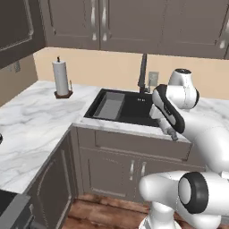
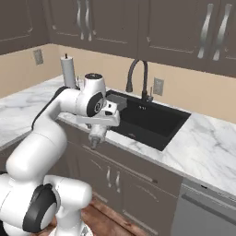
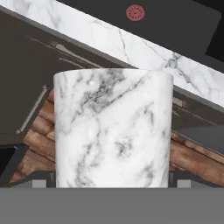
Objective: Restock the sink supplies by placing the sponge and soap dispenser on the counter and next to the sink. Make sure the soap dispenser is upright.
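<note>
My gripper [image 2: 97, 137] hangs in the air in front of the counter's front edge, just before the sink [image 2: 152, 123]. It is shut on the soap dispenser [image 3: 113, 127], a pale white bottle with grey marble veining that stands wide between the finger tips in the hand view. In the base views the soap dispenser [image 2: 97, 132] juts down below the hand, its narrow end lowest, and the gripper [image 1: 172, 134] sits at the basin's near right corner in the left view and at its near left corner in the right view. The black sink [image 1: 134, 109] lies in the white marble counter [image 1: 36, 120]. The sponge is out of view.
A grey tray insert [image 1: 109, 105] fills the sink's left part, and a tall dark faucet [image 2: 136, 76] rises behind it. A paper towel roll [image 1: 61, 78] stands at the back left. Dark cabinets [image 1: 129, 165] and a wood floor [image 3: 194, 159] lie below.
</note>
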